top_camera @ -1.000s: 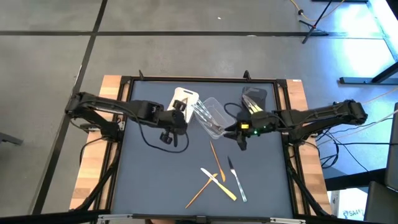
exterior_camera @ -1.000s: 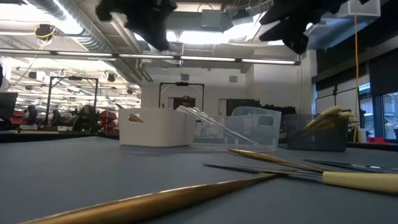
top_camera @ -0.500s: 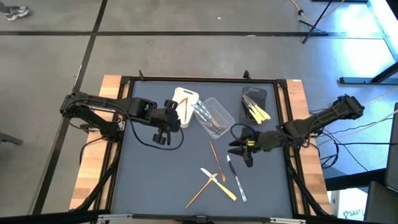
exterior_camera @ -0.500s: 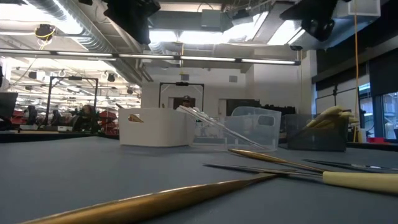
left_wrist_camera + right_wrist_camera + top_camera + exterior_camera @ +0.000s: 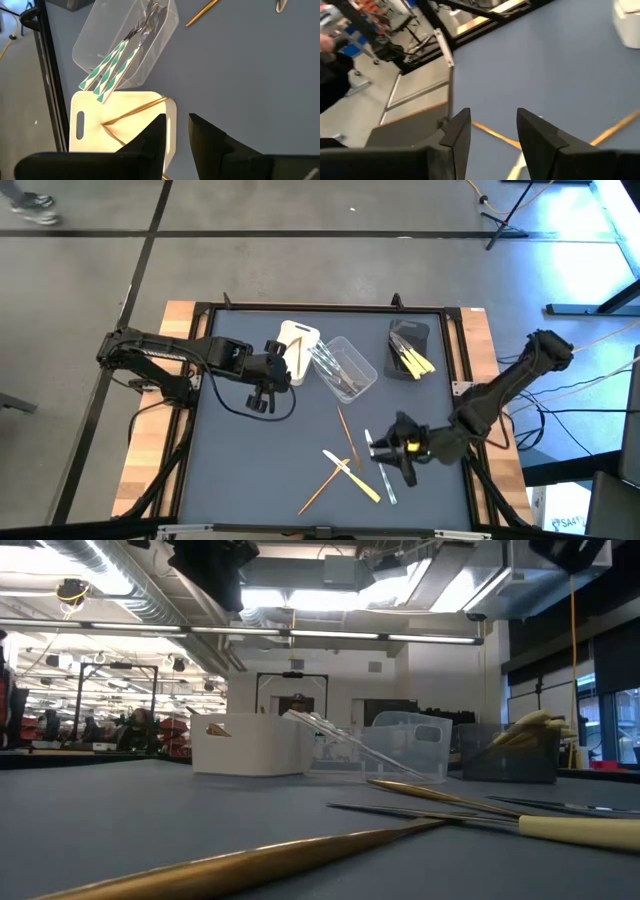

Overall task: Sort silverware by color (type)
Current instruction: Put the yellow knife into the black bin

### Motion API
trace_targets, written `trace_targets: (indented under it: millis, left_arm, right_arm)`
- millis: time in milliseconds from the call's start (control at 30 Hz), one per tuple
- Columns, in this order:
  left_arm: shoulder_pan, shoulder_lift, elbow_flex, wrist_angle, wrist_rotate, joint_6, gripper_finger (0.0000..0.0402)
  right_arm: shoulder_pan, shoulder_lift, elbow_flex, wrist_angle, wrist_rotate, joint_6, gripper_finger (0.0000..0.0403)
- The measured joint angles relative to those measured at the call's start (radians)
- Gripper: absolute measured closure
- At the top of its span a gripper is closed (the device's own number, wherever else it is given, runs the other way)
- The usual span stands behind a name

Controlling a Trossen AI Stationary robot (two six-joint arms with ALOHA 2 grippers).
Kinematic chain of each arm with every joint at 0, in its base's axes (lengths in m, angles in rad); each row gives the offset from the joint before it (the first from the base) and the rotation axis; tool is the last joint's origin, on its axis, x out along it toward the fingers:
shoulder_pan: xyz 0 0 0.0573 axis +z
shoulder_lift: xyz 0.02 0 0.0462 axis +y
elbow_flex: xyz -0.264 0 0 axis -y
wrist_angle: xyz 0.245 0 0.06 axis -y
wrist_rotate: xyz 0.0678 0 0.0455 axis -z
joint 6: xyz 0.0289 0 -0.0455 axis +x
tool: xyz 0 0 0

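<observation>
While loose silverware, slim gold-metal, yellow and green-and-white-handled pieces, lies crossed on the matte grey table at lower centre, the right gripper hovers over it, fingers spread and empty. The left gripper, at left centre, has its fingers slightly parted beside a smooth white tub. A clear tub and a dark grey tub hold more cutlery.
</observation>
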Motion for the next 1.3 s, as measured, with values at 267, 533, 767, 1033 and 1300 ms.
trace_targets:
  millis: [267, 533, 767, 1033, 1300]
  left_arm:
    - [0.000, 0.000, 0.000, 0.003, 0.000, 0.000, 0.0326]
    - [0.000, 0.000, 0.000, 0.004, 0.000, 0.000, 0.0326]
    - [0.000, 0.001, 0.000, 0.004, 0.000, 0.000, 0.0326]
    - [0.000, 0.001, 0.000, 0.005, 0.000, 0.004, 0.0326]
    - [0.000, 0.001, 0.000, 0.005, -0.001, 0.004, 0.0326]
  right_arm:
    - [0.087, 0.083, 0.015, 0.104, 0.018, 0.127, 0.0256]
    - [0.136, 0.194, 0.189, -0.090, 0.054, 0.276, 0.0256]
    - [0.133, 0.340, 0.402, -0.487, 0.031, 0.445, 0.0256]
    - [0.132, 0.464, 0.508, -0.771, -0.017, 0.581, 0.0256]
    - [0.132, 0.532, 0.508, -0.723, -0.078, 0.577, 0.0256]
